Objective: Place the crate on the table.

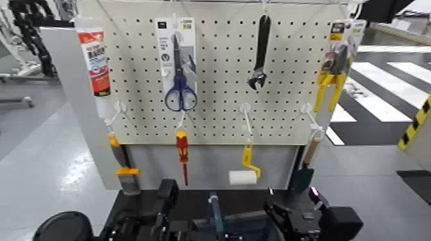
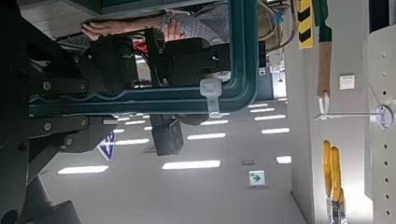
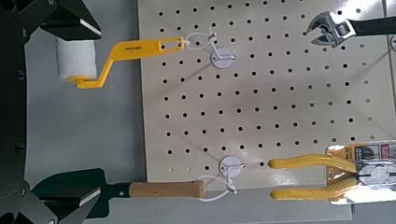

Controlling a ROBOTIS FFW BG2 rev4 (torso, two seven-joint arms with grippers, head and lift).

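The left gripper carries the crate [image 1: 216, 221] before the pegboard [image 1: 218, 70].
Left gripper [image 1: 157, 208] alone clamps a crate side.

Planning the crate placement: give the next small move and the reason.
Probably keep carrying it forward and level. The crate hangs low in the head view between the left gripper and right gripper, facing the pegboard; no table surface shows beneath it.
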